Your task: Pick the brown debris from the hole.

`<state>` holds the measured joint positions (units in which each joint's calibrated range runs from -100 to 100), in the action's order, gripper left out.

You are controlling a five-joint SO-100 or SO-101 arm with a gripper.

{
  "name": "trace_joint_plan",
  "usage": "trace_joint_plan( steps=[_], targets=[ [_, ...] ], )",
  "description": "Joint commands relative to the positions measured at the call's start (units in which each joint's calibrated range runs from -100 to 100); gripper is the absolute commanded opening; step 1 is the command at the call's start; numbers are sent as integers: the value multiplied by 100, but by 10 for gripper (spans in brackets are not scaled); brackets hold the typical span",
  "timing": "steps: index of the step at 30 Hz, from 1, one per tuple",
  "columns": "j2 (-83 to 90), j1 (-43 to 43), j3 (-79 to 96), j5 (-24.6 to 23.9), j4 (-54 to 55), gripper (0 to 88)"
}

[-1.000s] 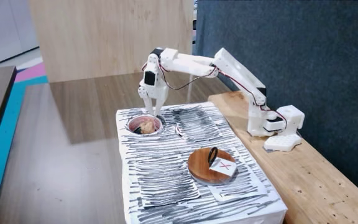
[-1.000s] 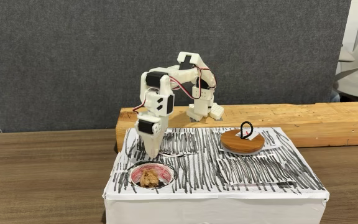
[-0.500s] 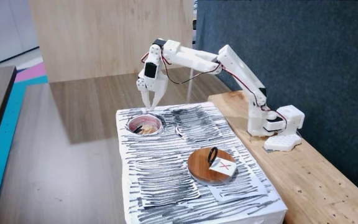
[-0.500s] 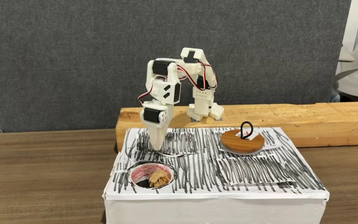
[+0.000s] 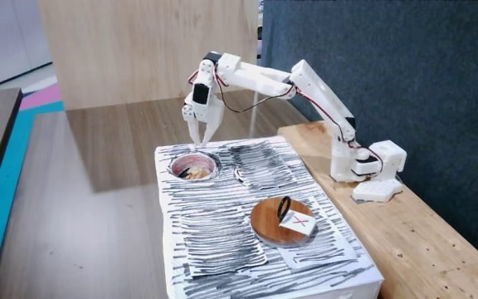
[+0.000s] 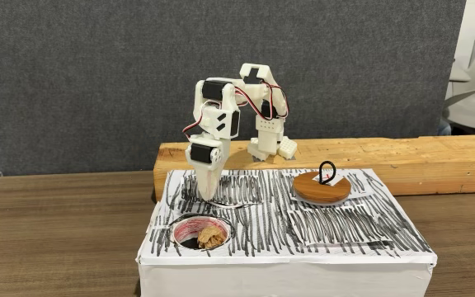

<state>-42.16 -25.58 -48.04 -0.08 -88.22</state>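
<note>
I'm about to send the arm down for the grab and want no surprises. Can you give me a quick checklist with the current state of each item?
1. Brown debris in the hole: ok, it lies toward the right side in a fixed view.
2. Gripper empty: ok, nothing hangs from it.
3. Gripper above the hole: ok, it hangs over it.
4. Jaws open enough: not ok, the fingers look close together.
5. Wooden disc out of the path: ok, it is well aside.
</note>
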Motion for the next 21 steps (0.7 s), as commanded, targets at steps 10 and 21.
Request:
trace_joint_plan(
  steps=[10,21],
  targets=[
    [-30,51,8,-18,-55,279],
    [-1320,80,-99,-18,12,280]
  ],
)
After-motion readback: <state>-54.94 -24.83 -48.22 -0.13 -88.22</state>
